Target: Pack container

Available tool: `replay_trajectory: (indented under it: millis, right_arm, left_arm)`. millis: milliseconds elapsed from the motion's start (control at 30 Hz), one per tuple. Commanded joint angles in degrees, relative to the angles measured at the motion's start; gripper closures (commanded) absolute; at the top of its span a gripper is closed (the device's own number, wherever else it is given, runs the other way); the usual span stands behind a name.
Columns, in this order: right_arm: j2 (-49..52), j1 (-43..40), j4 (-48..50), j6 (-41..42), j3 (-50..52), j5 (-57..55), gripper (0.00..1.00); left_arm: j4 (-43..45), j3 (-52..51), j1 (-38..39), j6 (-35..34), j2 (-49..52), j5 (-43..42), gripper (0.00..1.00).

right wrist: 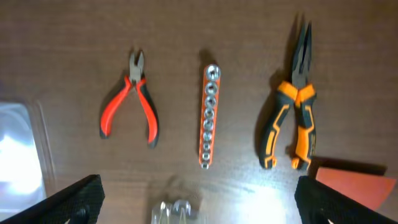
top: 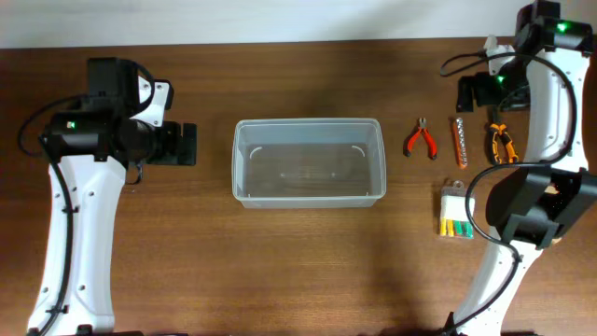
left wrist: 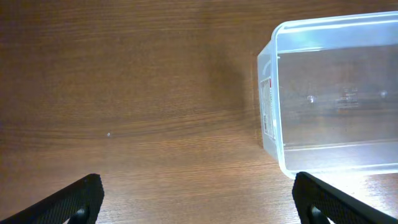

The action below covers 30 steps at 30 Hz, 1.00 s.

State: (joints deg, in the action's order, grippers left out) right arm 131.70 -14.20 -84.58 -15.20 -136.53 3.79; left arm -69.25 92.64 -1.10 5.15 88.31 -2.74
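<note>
Container (top: 308, 122) sits upright and empty at the middle of the counter (top: 308, 271), between the two arms. Left arm (top: 73, 215) bends at the wrist toward the container's short wall; left jaws spread, holding nothing. Right arm (top: 550, 112) arches over the tools; right jaws spread above red cutters (right wrist: 129, 99), socket rail (right wrist: 210, 115) and orange pliers (right wrist: 292, 118). Counter surface is dark wood grain.

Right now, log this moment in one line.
container: empty | red pliers, socket rail, orange pliers, bit case: outside, unpacked | left gripper: open | right gripper: open
</note>
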Motion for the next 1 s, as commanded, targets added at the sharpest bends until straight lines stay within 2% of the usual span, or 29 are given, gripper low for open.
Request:
replay_trajectory:
  millis: [0,233,967]
  right_arm:
    - [1.77,0.26,1.05,0.74,0.26,0.26,0.01]
    - [6.43,0.63,0.87,2.10,0.26,0.22,0.01]
    - [12.39,0.68,1.03,2.14,0.37,-0.02,0.01]
  left_arm:
    - [-0.04,1.05,-0.17,0.11,0.09,0.20,0.01]
    - [-0.04,1.05,-0.17,0.11,0.09,0.20,0.01]
    - [-0.04,1.05,-0.17,0.11,0.09,0.20,0.01]
